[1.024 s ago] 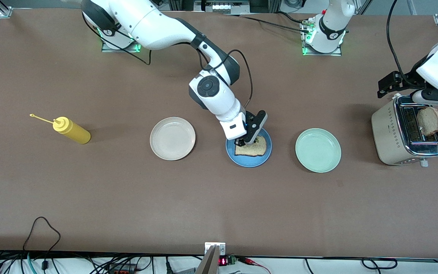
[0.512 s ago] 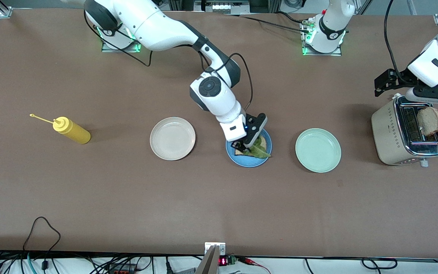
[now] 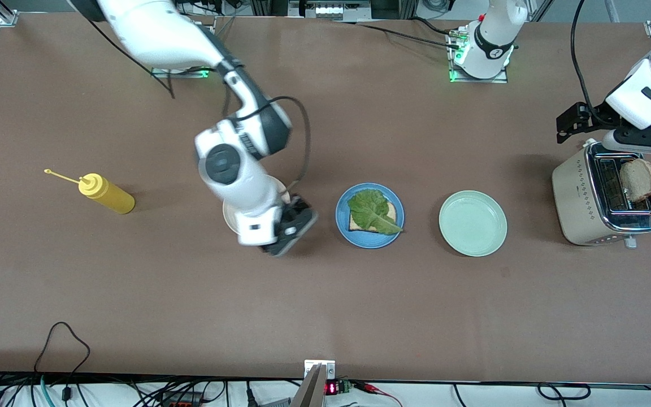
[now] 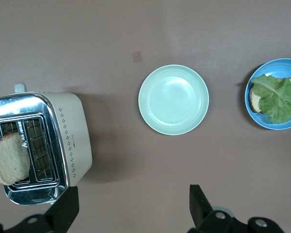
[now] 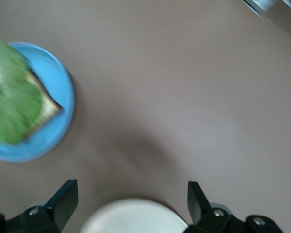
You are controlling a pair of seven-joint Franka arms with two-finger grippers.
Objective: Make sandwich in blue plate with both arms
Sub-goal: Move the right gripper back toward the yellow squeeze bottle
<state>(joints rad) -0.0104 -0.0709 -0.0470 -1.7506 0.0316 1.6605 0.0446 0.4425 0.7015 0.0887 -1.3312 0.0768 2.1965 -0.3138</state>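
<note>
The right end effector (image 3: 290,230) hangs wide and empty over the cream plate's (image 3: 234,217) edge, at nine o'clock of the blue plate (image 3: 341,217). There lettuce (image 3: 372,211) tops one bread slice (image 3: 391,213), awaiting another. The left end effector (image 3: 613,133), wide, hovers over the toaster (image 3: 577,203) for that toast (image 3: 638,179).

The toaster (image 3: 605,200) has a shiny chrome top and matt cream sides. The blue plate (image 3: 344,227) and mint plate (image 3: 472,223) look smooth and glossy, the table (image 3: 325,305) matt brown. The lettuce leaf (image 3: 372,211) is crinkled.
</note>
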